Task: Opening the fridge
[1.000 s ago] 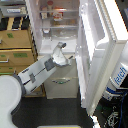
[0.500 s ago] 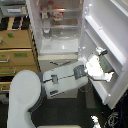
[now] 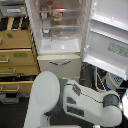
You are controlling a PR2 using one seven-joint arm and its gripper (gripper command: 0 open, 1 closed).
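Observation:
The tall white fridge (image 3: 59,30) stands open, and its lit inside shows shelves with a few items. Its upper door (image 3: 107,35) is swung out to the exterior view's right, inner side and door shelves facing me. A lower drawer (image 3: 59,65) with a curved silver handle is closed. My arm (image 3: 87,102) reaches low across the bottom toward the exterior view's right, below the door. Its gripper is partly cut off by the right frame edge.
A tan wooden drawer cabinet (image 3: 17,55) stands left of the fridge, with some drawers pulled out a little. My white shoulder (image 3: 47,100) fills the lower middle. Dark cables and a blue-and-white object (image 3: 114,80) lie under the open door.
The gripper was at the open door's edge half a second ago. The arm has since dropped low and swung right, taking the gripper partly out of view. The door stays open.

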